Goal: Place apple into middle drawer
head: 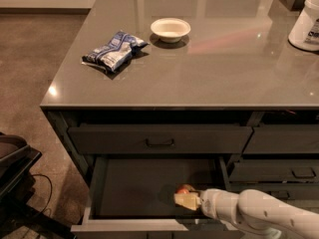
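Note:
The middle drawer is pulled open below the counter, wide and shallow with a dark flat bottom and a grey front rim. The apple shows as a small red patch low in the drawer's right part, mostly hidden behind the gripper. My gripper reaches in from the right on a white arm, its pale fingers around the apple, close to the drawer bottom near the front rim.
On the grey countertop lie a blue snack bag, a white bowl and a white container at the right edge. A closed drawer with a black bar handle sits above. Narrower drawers are at right. Dark equipment stands at left.

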Controlling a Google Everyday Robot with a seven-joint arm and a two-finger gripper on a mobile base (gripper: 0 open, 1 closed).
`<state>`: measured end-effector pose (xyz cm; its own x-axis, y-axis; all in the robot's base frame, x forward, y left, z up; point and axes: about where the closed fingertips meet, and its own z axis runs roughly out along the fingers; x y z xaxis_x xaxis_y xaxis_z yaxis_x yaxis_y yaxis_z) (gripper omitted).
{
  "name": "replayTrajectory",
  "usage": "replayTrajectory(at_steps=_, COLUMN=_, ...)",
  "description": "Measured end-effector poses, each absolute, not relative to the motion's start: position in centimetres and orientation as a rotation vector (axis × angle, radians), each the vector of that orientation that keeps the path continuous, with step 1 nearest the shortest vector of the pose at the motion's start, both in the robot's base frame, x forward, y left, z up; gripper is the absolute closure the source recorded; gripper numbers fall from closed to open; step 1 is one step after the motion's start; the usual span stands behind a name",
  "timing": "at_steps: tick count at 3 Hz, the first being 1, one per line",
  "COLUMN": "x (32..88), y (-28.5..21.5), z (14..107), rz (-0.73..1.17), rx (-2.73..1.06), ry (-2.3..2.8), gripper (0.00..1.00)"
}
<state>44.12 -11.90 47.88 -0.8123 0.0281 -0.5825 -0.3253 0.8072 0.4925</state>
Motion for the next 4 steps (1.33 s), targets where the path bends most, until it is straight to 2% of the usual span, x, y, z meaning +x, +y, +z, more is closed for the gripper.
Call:
replayTrajectory(at_steps=1, x=46.0, y=-10.5, z=44.4, rz=0.776, rx=-0.229, ry=2.437, gripper=1.0)
replayTrajectory(at_steps=2, x=46.1, y=-9.9, z=44.2, rz=0.779, rx=-0.242, ry=2.439, gripper=0.81)
replayTrajectory(at_steps=4, x=45.7, y=-9.4, z=43.1, rz=0.789, rx=-0.261, ry=2.467, gripper=0.35)
